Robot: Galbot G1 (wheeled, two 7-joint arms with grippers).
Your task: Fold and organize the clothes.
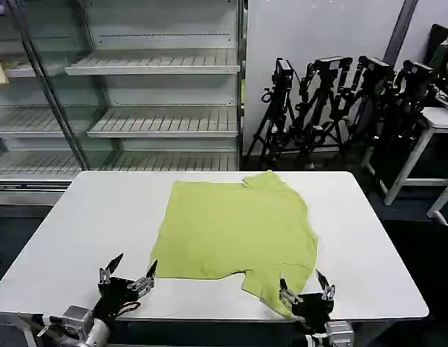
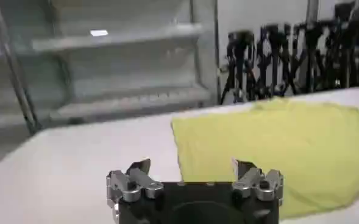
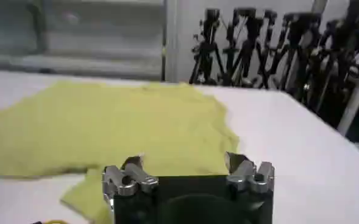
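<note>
From the head, the T-shirt (image 1: 235, 228) is lying flat mid-tabletop (image 1: 87, 217), its near sleeve touching the gaping right tool (image 1: 306, 288); the left tool (image 1: 127, 273), also gaping, is hovering just beside the hem. Left wrist: shirt (image 2: 277, 146) spreading ahead of the tool (image 2: 191, 172). Right wrist: sleeve lying directly under the tool (image 3: 184, 167).

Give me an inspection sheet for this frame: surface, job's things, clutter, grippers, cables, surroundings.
Surface: white table, bare around the shirt.
Job's things: yellow-green T-shirt spread flat, mid-table, not yet folded; near sleeve lies by the right gripper.
Clutter: nothing seen.
Grippers: left gripper open, over bare table at the near edge, left of the shirt's hem. Right gripper open, at the near edge over the near sleeve; contact cannot be told.
Cables: a loop at the left gripper's base.
Surroundings: empty shelving behind the table; camera tripods at the back right.
</note>
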